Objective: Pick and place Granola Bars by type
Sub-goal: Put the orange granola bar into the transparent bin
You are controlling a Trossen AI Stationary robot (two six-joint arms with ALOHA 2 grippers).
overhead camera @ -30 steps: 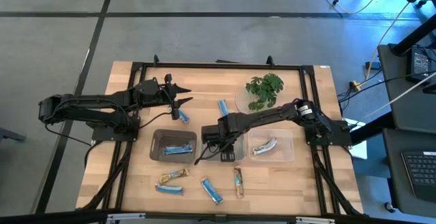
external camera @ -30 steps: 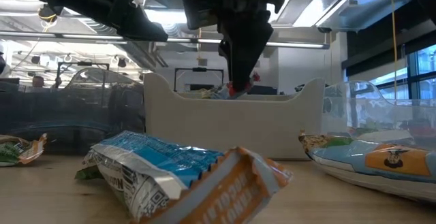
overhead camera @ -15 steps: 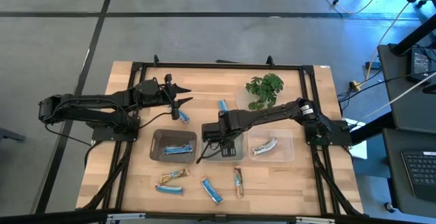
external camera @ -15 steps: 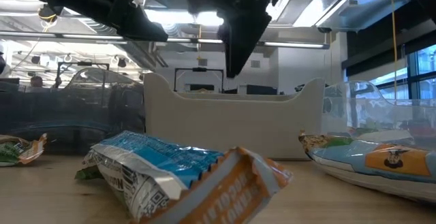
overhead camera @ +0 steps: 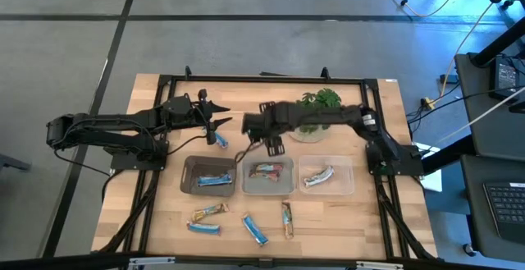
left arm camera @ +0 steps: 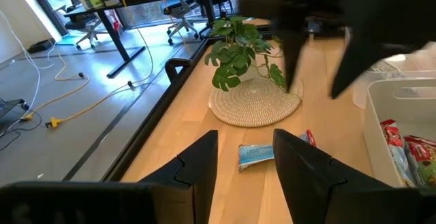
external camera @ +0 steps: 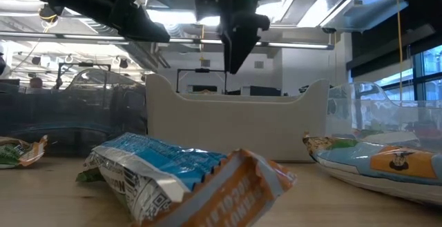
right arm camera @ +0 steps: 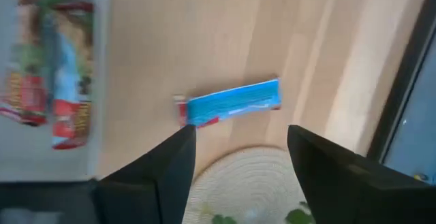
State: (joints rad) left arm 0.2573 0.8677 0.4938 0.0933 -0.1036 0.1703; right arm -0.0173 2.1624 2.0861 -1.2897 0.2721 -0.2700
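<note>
On my desk (overhead camera: 164,212) three trays stand in a row: left tray (overhead camera: 208,176), middle tray (overhead camera: 268,175), right tray (overhead camera: 326,176), each with bars inside. Behind the row sits the plant (overhead camera: 318,107), one bar (overhead camera: 268,128) just left of it. Four loose bars (overhead camera: 254,229) lie in front of the trays.

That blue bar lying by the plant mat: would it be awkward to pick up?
Probably a little. The blue bar lies flat on the table, leaving little edge to pinch. Its glossy wrapper looks slippery and crinkly. It seems light, so a nudge would likely slide it.
</note>
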